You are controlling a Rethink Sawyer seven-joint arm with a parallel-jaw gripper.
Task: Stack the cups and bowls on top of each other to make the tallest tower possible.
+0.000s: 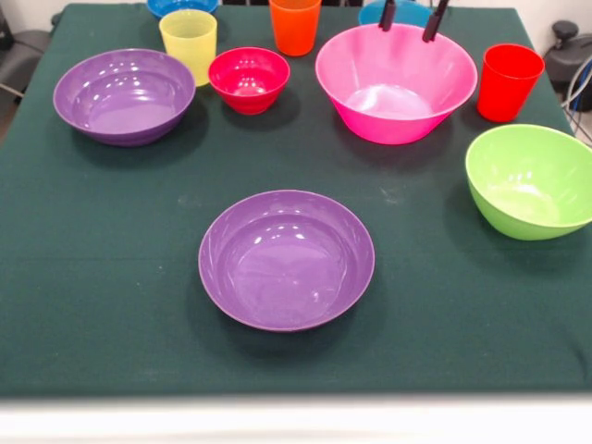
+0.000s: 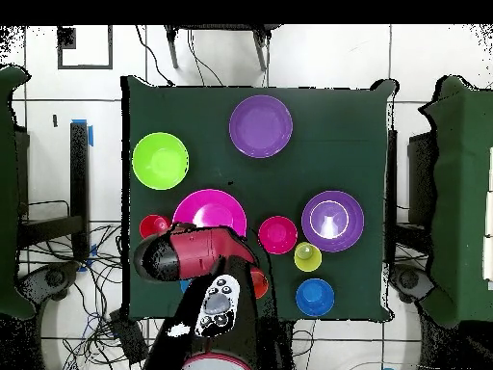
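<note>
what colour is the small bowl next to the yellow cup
Crimson, a pinkish red. The small bowl sits right of the yellow cup; the front view shows it best.

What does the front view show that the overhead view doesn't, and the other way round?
Only the front view shows the gripper's fingers, apart above the pink bowl, and the whole orange cup. Only the overhead view shows the arm, the whole dark blue bowl and the tiled floor. Both show two purple bowls, the green bowl and the yellow cup, all unstacked.
</note>
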